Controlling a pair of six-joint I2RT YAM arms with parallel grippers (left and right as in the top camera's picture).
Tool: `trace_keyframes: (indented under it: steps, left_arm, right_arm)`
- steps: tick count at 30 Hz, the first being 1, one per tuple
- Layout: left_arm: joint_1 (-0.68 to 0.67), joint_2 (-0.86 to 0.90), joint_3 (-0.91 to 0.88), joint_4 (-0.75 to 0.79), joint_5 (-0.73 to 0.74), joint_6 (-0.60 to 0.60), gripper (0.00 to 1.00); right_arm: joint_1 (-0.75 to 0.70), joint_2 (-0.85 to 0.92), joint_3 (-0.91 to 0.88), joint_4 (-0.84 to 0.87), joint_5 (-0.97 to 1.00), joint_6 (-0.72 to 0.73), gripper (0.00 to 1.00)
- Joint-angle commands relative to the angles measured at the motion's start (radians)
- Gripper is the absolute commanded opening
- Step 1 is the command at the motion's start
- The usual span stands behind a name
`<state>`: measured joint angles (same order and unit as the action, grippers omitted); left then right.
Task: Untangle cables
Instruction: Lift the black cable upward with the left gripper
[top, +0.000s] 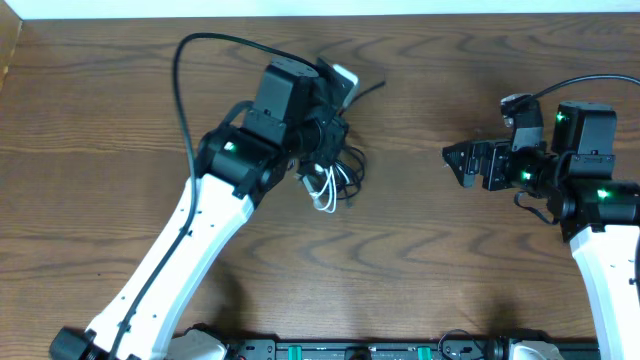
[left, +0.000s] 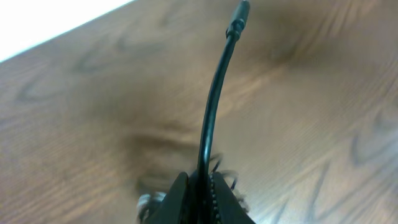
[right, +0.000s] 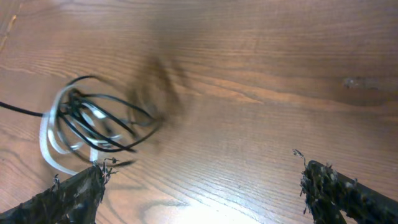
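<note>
Left pincer (left: 200, 180): clenched on one black cable (left: 210, 106), running from the jaws toward 12 o'clock to its plug (left: 239, 14) | tangle (top: 335, 178): overhead, we saw it just at 6 o'clock of that pincer | right pincer (right: 202, 171): gaped empty, tangle at its 9 o'clock, well apart | we judged the left arm nearer.

**Wood Grain, Sleek Cords, Rough Pads**

The table (top: 450, 80) is brown wood grain with a soft sheen. The black cable (left: 210, 106) looks like smooth, slightly glossy plastic. The white cable (right: 43, 137) is smooth too. On the right gripper (right: 199, 193), the fingers (right: 74, 196) wear a rough, frayed, matt black facing.
</note>
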<state>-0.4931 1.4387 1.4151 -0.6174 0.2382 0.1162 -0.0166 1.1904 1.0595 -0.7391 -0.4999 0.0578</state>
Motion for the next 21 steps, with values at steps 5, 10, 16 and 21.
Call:
trace_keyframes:
  steps: [5, 10, 16, 21]
  left_arm:
    - [0.0, -0.04, 0.025, 0.092, 0.017, -0.246, 0.08]
    - [0.0, -0.019, 0.023, 0.077, 0.017, -0.362, 0.08]
    - [0.0, -0.014, 0.02, 0.054, 0.021, -0.41, 0.08]
    - [0.0, -0.014, 0.02, 0.051, 0.047, -0.431, 0.08]
  right_arm:
    - [0.066, 0.007, 0.018, 0.008, -0.007, 0.009, 0.99]
    - [0.107, 0.014, 0.018, 0.031, -0.007, 0.009, 0.99]
    - [0.149, 0.056, 0.018, 0.056, -0.008, 0.018, 0.99]
    - [0.198, 0.1, 0.018, 0.098, -0.008, 0.035, 0.93]
